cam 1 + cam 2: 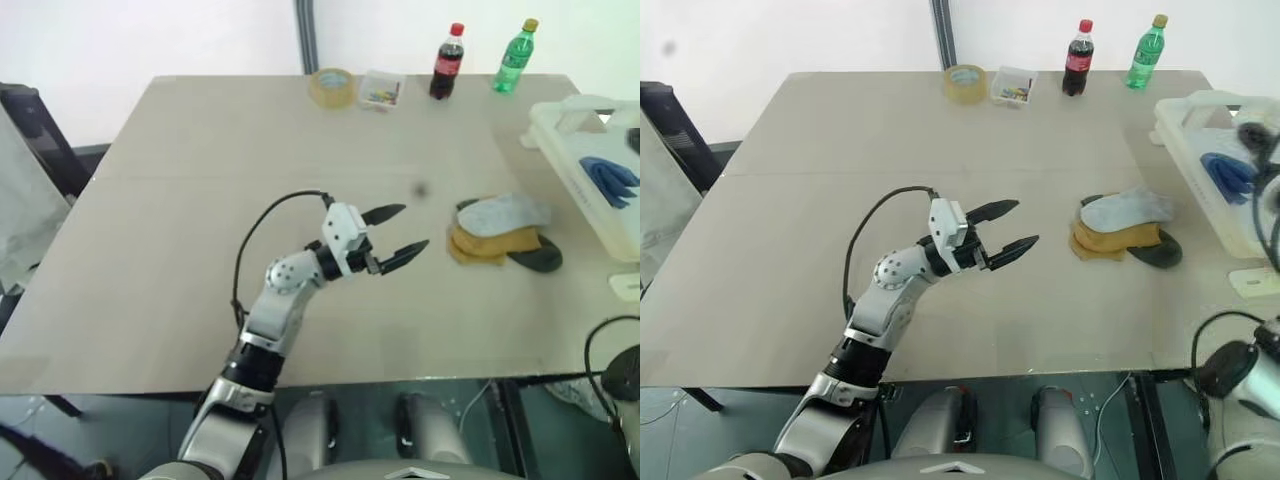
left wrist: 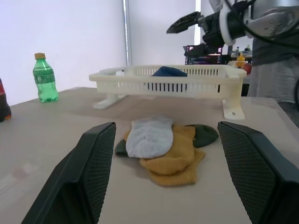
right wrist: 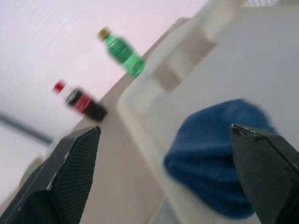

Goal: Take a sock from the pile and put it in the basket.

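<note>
Inside the basket [image 1: 560,135], at the table's three o'clock edge, a blue sock [image 1: 608,178] lay released beneath the right gripper [image 2: 187,22], fingers wide and empty. Left gripper [image 1: 398,236] hovered wide, empty, facing the pile [image 1: 503,234] near four o'clock, three socks apparently left.

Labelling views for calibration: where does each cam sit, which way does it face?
Head stereo pair: looks forward and down on table; left gripper open, beside the pile.
Left wrist: looks along its open fingers at the pile, the basket behind, right gripper above it.
Right wrist: looks into the basket at a blue sock.
Shared: green bottle.
</note>
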Tool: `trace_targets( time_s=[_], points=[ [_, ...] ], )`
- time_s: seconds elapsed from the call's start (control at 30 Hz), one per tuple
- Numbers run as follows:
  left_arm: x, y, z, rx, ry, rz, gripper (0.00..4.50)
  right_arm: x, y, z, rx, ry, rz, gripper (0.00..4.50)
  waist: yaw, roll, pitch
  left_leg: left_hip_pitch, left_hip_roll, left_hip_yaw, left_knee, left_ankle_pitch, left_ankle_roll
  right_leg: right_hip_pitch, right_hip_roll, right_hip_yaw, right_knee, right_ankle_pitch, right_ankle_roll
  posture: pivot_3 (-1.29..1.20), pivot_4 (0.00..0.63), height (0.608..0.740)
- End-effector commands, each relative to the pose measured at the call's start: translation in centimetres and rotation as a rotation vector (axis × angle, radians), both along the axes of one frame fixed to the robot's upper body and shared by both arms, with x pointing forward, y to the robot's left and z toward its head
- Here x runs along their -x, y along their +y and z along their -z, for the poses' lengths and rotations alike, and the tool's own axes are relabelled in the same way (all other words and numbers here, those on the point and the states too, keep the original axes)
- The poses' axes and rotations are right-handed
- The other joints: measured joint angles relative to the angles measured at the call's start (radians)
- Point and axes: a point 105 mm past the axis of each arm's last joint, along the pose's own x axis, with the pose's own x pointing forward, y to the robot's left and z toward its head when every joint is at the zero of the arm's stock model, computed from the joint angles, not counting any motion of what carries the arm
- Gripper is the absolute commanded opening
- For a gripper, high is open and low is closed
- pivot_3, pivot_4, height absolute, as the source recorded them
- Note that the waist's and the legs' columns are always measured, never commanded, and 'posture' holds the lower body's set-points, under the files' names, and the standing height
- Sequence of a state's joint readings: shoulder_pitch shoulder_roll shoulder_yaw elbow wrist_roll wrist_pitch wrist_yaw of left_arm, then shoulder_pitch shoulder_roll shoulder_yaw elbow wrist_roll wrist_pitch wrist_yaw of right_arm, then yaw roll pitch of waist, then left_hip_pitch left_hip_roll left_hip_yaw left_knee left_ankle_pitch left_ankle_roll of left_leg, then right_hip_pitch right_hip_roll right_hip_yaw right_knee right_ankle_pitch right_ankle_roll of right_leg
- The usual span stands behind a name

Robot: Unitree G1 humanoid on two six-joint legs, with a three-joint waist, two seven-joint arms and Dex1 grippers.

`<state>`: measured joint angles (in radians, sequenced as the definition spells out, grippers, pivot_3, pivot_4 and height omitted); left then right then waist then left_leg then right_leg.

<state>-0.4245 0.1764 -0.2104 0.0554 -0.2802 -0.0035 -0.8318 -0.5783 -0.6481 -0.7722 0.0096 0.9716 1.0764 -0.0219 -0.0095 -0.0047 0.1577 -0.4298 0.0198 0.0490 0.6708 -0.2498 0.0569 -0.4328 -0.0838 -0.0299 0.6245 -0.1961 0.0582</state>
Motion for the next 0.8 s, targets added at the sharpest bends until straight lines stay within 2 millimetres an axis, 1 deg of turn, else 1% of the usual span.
trace_targets(
  time_s=[0.03, 0.1, 0.17, 0.23, 0.27, 0.3, 0.33, 0.37, 0.4, 0.47, 0.53, 0.6, 0.67, 0.73, 0.8],
  points=[
    [0.4, 1.1, 0.3, -0.034, 0.005, -0.021, 3.74, 1.3, 4.6, 1.3, 0.151, -0.003, -0.21, 4.48, 0.0, 0.0, 0.0, 0.0, 0.001, 0.0, 0.0, 0.0, 0.0, 0.0, 0.0, 0.0, 0.0, 0.0, 0.0, 0.0, 0.15, 0.74],
    [0.6, 2.1, 1.4, -0.075, 0.033, -0.041, 3.74, 2.0, 6.1, 4.0, 0.244, 0.068, -0.27, 4.48, -0.001, 0.0, 0.0, 0.001, 0.001, 0.0, 0.0, 0.0, 0.0, 0.0, 0.0, 0.0, 0.001, 0.0, 0.0, 0.0, 0.15, 0.74],
    [0.9, 3.4, 2.5, -0.117, 0.077, -0.081, 3.74, 3.5, 8.8, 6.8, 0.357, 0.129, -0.414, 4.48, 0.0, 0.0, 0.0, 0.001, 0.001, 0.0, 0.001, 0.0, 0.0, 0.001, 0.0, 0.001, 0.001, 0.0, 0.0, 0.0, 0.15, 0.74],
    [1.2, 4.6, 3.0, -0.124, 0.117, -0.13, 3.74, 5.0, 10.7, 9.2, 0.431, 0.157, -0.517, 4.48, 0.0, 0.0, 0.0, 0.001, 0.002, 0.0, 0.001, 0.0, 0.0, 0.0, 0.0, 0.0, 0.0, 0.0, 0.0, 0.0, 0.15, 0.74],
    [1.2, 5.8, 3.2, -0.118, 0.126, -0.192, 3.74, 5.7, 11.6, 10.8, 0.456, 0.186, -0.55, 4.48, 0.0, 0.0, 0.0, 0.001, 0.002, 0.0, 0.001, 0.0, 0.0, 0.0, 0.0, 0.0, 0.0, 0.0, 0.0, 0.0, 0.15, 0.74],
    [1.5, 7.1, 3.7, -0.105, 0.168, -0.246, 3.74, 6.3, 12.0, 12.8, 0.448, 0.239, -0.538, 4.48, -0.002, -0.001, -0.001, 0.001, 0.002, 0.0, 0.001, 0.0, 0.0, 0.0, 0.0, 0.0, 0.001, 0.0, 0.0, 0.0, 0.15, 0.74],
    [2.0, 8.2, 4.4, -0.112, 0.211, -0.287, 3.74, 7.1, 12.5, 14.4, 0.474, 0.268, -0.55, 4.48, -0.002, -0.001, -0.001, 0.001, 0.002, 0.0, 0.001, 0.0, 0.0, 0.0, 0.0, 0.0, 0.001, 0.0, 0.0, 0.0, 0.15, 0.74],
    [2.6, 9.2, 5.0, -0.127, 0.253, -0.316, 3.74, 7.9, 13.1, 15.4, 0.491, 0.271, -0.575, 4.48, -0.004, -0.001, -0.001, 0.002, 0.003, 0.0, 0.001, 0.0, 0.0, 0.001, 0.0, 0.0, 0.0, 0.0, 0.0, 0.0, 0.15, 0.74],
    [3.2, 9.7, 5.4, -0.131, 0.29, -0.34, 3.74, 8.5, 13.2, 15.7, 0.482, 0.252, -0.589, 4.48, -0.005, -0.001, -0.001, 0.002, 0.003, 0.0, 0.001, 0.0, 0.0, 0.001, 0.0, 0.001, 0.001, -0.001, 0.0, 0.0, 0.15, 0.74],
    [4.2, 10.7, 5.8, -0.144, 0.335, -0.377, 3.74, 9.4, 13.3, 14.4, 0.422, 0.133, -0.61, 4.48, -0.001, -0.004, -0.001, 0.005, 0.003, 0.001, 0.001, 0.0, -0.001, 0.003, 0.0, 0.001, 0.001, -0.003, 0.003, 0.0, 0.15, 0.74],
    [4.8, 11.8, 6.3, -0.172, 0.353, -0.429, 3.74, 10.6, 12.9, 13.4, 0.397, 0.048, -0.66, 4.48, 0.009, -0.004, -0.001, 0.006, 0.003, -0.001, 0.002, 0.0, -0.001, 0.005, 0.0, -0.001, 0.001, -0.005, 0.0, 0.0, 0.15, 0.74],
    [5.1, 13.0, 6.4, -0.198, 0.354, -0.474, 3.74, 11.4, 12.0, 13.0, 0.417, -0.001, -0.682, 4.48, 0.012, -0.004, 0.0, 0.01, 0.003, 0.0, 0.003, 0.0, -0.001, 0.008, -0.002, 0.0, 0.0, -0.006, 0.0, 0.0, 0.15, 0.74],
    [5.2, 13.9, 6.0, -0.175, 0.36, -0.508, 3.74, 12.0, 11.2, 12.7, 0.476, -0.061, -0.711, 4.48, 0.013, -0.004, 0.0, 0.014, 0.003, 0.001, 0.003, -0.001, -0.001, 0.012, -0.003, 0.0, -0.001, -0.006, 0.0, 0.0, 0.15, 0.74],
    [5.6, 14.7, 5.5, -0.169, 0.358, -0.524, 3.74, 12.7, 10.1, 13.0, 0.516, -0.044, -0.757, 4.48, 0.015, -0.004, 0.0, 0.015, 0.003, 0.0, 0.003, -0.001, -0.002, 0.012, -0.003, -0.001, -0.001, -0.006, 0.0, 0.0, 0.15, 0.74],
    [6.3, 15.4, 5.1, -0.172, 0.356, -0.534, 3.74, 13.0, 8.8, 12.9, 0.531, -0.051, -0.759, 4.48, 0.015, -0.004, 0.0, 0.015, 0.003, 0.0, 0.002, -0.001, -0.001, 0.012, -0.003, -0.001, -0.001, -0.006, 0.0, 0.0, 0.15, 0.74]
  ],
)
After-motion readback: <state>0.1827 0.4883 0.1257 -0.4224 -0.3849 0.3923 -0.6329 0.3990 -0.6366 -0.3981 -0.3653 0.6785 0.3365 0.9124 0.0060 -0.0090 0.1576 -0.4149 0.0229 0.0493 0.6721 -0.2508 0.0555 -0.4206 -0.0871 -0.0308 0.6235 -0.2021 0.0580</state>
